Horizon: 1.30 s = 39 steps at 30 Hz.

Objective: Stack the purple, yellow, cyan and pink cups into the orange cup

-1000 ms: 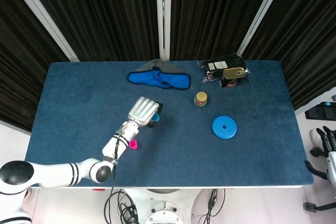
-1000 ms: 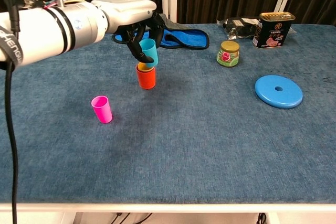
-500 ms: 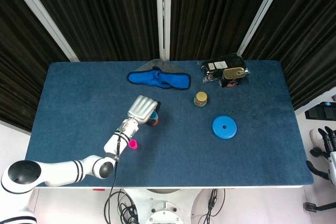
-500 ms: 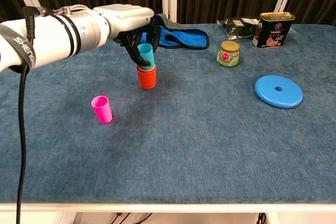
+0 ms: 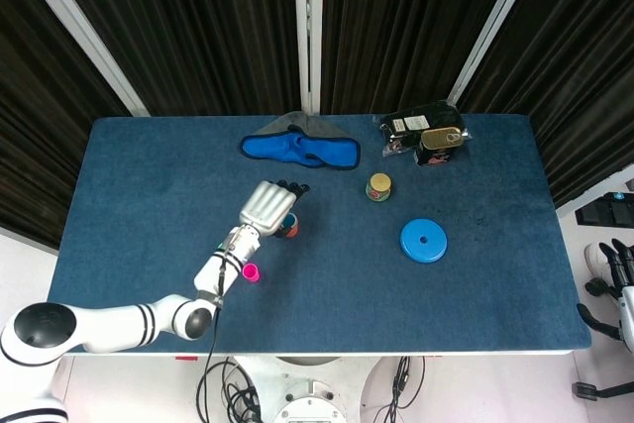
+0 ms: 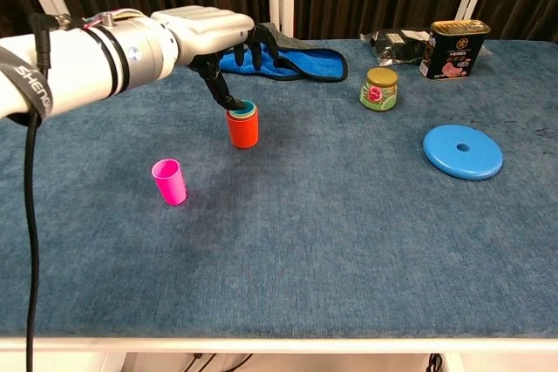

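Observation:
The orange cup (image 6: 243, 131) stands upright on the blue table, with the cyan cup (image 6: 242, 110) nested in it so that only its rim shows. Any purple or yellow cup is hidden inside the stack. My left hand (image 6: 218, 32) hovers just above and behind the stack, fingers spread and holding nothing; one fingertip reaches down beside the cyan rim. In the head view the left hand (image 5: 269, 205) covers most of the orange cup (image 5: 288, 229). The pink cup (image 6: 169, 181) stands upright alone, nearer the front left. My right hand (image 5: 616, 279) hangs off the table's right side, holding nothing.
A blue cloth (image 6: 296, 60) lies behind the stack. To the right stand a small jar (image 6: 380, 89), a blue disc (image 6: 463, 152), a meat tin (image 6: 452, 49) and a black packet (image 6: 397, 41) at the back.
The cyan cup went down into the orange cup's stack. My left hand let go of it and spread its fingers, staying just above the stack.

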### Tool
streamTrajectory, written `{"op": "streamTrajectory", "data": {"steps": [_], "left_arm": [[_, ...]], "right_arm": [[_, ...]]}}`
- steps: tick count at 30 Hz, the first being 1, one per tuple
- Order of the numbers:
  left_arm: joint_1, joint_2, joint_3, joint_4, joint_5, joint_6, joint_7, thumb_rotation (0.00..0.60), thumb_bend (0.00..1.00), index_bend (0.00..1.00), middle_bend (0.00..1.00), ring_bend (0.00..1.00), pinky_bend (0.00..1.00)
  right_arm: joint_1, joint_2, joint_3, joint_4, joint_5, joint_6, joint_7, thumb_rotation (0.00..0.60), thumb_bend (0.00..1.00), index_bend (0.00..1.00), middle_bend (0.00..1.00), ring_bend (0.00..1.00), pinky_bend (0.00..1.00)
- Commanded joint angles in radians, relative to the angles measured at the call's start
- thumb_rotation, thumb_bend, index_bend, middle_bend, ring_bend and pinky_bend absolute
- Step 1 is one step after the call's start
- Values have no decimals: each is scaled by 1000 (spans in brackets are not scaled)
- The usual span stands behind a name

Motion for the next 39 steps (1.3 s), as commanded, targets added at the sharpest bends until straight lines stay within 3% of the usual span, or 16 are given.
{"op": "streamTrajectory", "data": {"steps": [1,9,17,25,32,39], "left_arm": [[20,47,12,-76,3,35,27,600,217,185,250,264,484],[94,234,97,-368,-40,109,123,600,201,200,289,289,493],[169,303,215,-505,25,194,187,600,176,214,298,293,498],[226,289,268,-502,82,201,153,600,177,198,298,294,499],[253,195,267,-394,178,194,103,600,177,174,298,327,535],[254,142,255,-318,182,161,108,600,178,222,300,342,542]], "right_arm": [[1,0,0,-1,-2,-1,1,600,169,0,0,0,0],[8,6,-4,-7,-2,-17,-7,600,169,0,0,0,0],[13,13,-5,-35,-12,-12,-33,600,169,0,0,0,0],[17,13,-9,-57,-11,-20,-63,600,169,0,0,0,0],[16,13,-13,-69,-11,-19,-81,600,169,0,0,0,0],[11,11,-12,-62,-4,-13,-77,600,169,0,0,0,0]]}}
